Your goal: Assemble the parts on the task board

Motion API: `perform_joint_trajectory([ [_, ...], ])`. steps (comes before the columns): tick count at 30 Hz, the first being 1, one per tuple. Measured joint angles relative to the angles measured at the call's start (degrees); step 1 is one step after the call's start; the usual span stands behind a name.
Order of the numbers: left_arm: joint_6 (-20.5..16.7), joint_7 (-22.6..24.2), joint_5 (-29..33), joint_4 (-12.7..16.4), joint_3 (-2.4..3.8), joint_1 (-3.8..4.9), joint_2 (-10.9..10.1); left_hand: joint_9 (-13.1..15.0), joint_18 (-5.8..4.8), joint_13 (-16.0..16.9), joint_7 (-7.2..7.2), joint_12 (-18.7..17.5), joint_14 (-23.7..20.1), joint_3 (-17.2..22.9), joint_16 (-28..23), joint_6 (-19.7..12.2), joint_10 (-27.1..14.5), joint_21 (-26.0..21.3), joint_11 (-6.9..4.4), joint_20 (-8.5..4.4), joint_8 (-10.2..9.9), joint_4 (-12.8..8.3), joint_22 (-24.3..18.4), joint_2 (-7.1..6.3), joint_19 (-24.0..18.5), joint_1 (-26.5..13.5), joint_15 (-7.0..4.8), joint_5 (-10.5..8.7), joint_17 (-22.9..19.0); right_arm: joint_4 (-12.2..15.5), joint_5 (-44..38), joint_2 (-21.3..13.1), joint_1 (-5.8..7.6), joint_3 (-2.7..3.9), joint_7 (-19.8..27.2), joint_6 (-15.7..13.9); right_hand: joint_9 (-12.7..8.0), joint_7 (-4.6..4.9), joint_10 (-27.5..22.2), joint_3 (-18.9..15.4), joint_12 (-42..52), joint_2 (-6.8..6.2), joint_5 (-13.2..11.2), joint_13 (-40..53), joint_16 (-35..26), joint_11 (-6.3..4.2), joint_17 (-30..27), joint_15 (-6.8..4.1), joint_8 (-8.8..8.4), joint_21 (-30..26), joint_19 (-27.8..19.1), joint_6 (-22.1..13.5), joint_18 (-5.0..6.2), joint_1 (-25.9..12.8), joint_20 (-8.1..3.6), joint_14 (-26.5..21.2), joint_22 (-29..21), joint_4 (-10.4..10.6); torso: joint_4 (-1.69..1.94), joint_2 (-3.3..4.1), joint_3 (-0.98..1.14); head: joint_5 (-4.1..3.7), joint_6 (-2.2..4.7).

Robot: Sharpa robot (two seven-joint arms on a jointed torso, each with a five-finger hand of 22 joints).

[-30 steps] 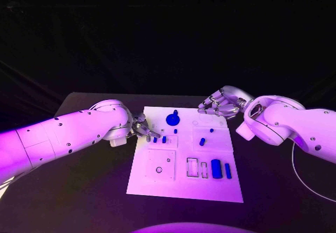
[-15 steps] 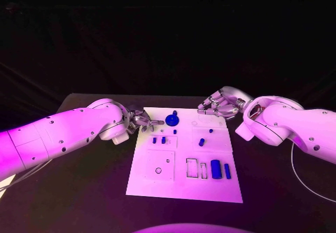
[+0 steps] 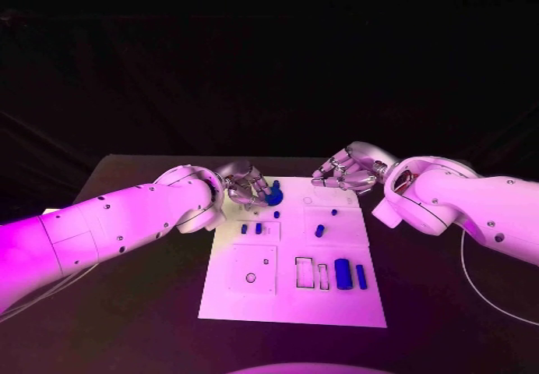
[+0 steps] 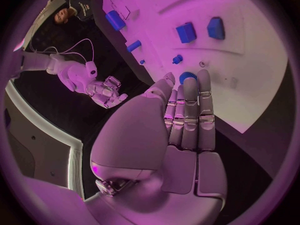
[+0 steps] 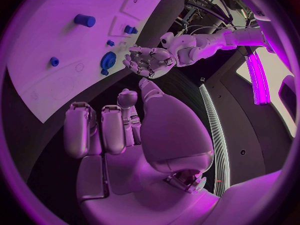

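1. A black table under coloured light carries the white rectangular task board at its middle, with dark drapery behind.
2. The left silver many-fingered hand hovers over the board's far left corner, just beside the blue gear-shaped part; its fingers lie straight and side by side, holding nothing.
3. The right silver hand hangs above the board's far right edge; its fingers are loosely curled around nothing.
4. Small blue pegs stand mid-board; a blue cylinder and a slim blue bar lie nearer the robot.
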Motion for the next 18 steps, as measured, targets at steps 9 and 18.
perform_joint_trajectory([
  [9,-1.9,4.2,-10.6,-1.3,-0.41,-0.57,2.8,-3.3,0.01,-7.3,-0.62,-5.1,8.3,1.1,7.8,3.3,0.1,2.6,0.69,0.46,-4.8,-0.3,1.1,-2.71,5.9,-2.4,-0.13,-0.63,3.1,0.0,0.0,0.2,-0.04,-0.01,0.0,0.0,0.0,0.0,0.0,0.0,0.0,0.0,0.0,0.0,0.0,0.0,0.0,0.0,0.0,0.0,0.0,0.0,0.0,0.0,0.0,0.0,0.0,0.0,0.0,0.0,0.02,-0.49,0.19],
  [18,1.8,0.4,-18.6,-1.7,-0.46,-0.91,4.6,-4.7,-0.93,-10.0,-0.5,-5.1,16.3,0.6,25.8,7.0,2.8,22.5,-0.15,-0.18,-6.8,-0.1,15.5,-2.67,14.8,-3.6,-0.77,-0.63,18.5,-0.1,0.0,0.4,-0.06,-0.01,0.0,0.0,0.0,0.0,0.0,0.0,0.0,0.0,0.0,0.0,0.0,0.01,0.0,0.0,0.0,0.0,0.0,0.0,0.0,0.0,0.0,0.0,0.0,0.0,0.03,0.0,0.05,-0.68,0.07],
])
